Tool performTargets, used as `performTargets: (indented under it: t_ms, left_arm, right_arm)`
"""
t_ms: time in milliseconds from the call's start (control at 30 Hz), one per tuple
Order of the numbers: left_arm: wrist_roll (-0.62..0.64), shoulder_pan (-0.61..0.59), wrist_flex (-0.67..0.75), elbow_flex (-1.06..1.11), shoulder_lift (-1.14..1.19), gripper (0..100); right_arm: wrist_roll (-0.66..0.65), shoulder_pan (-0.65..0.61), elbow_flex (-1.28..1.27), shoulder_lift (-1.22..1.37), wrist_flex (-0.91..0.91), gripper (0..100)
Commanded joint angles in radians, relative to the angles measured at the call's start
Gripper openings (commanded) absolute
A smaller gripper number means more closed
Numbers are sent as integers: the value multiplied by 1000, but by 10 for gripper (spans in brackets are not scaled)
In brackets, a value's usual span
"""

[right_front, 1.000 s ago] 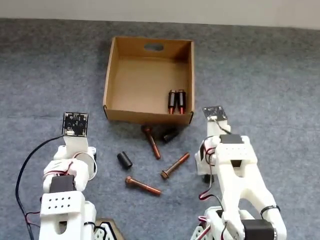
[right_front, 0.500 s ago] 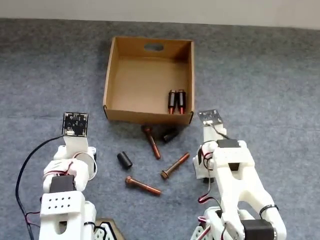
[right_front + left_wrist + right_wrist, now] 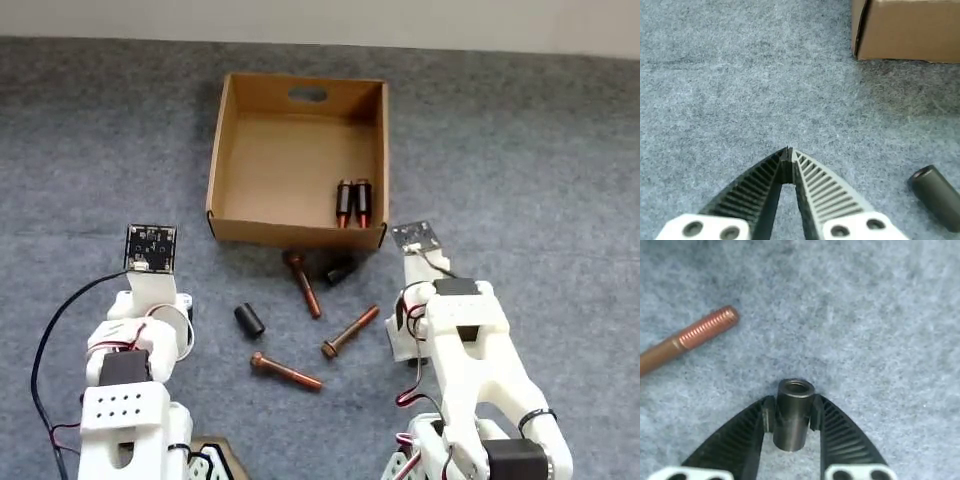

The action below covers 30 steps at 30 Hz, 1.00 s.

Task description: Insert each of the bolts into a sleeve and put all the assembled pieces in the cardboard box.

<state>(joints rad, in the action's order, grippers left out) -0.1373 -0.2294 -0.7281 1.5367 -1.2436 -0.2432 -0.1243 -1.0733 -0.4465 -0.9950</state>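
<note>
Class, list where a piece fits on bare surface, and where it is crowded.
Free: the floor of the brown cardboard box left of the assembled pieces; the grey carpet right of the box. Crowded: between the box's near wall and the arms, three copper bolts and two black sleeves.

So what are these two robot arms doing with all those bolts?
They are putting bolts into sleeves and packing them away. The right pincer is open around a black sleeve. The left pincer is shut and empty, near a spare sleeve. Three bolts lie loose in front of the cardboard box, and two finished pieces are already inside it.
</note>
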Motion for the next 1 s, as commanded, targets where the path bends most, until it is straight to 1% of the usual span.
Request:
performTargets:
  t_ms: [0, 167, 267, 300, 367, 533, 667, 800, 967]
  left_arm:
    - [-5, 16, 17, -2, -16, 24]
    - [-5, 16, 17, -2, -16, 24]
    - [-5, 16, 17, -2, -16, 24]
    - [-5, 16, 17, -2, -16, 24]
    - [-5, 16, 17, -2, -16, 24]
    - [-5, 16, 17, -2, -16, 24]
    - [-5, 16, 17, -2, -16, 24]
    - [-5, 16, 17, -2, -16, 24]
    - [-5, 16, 17, -5, -16, 24]
  right_arm:
    - [-9, -13, -1, 1, -8, 113]
    - [-11, -13, -2, 1, -8, 102]
    - [-11, -13, 2, -8, -15, 9]
    - [-11, -12, 7, -13, -25, 2]
    - [-9, -13, 48, -13, -82, 7]
    - [-5, -10, 251, -13, -268, 5]
    - [-5, -10, 340, -30, -329, 5]
    - [-5, -10, 320, -188, -334, 5]
    - [-5, -15, 171, -490, -294, 5]
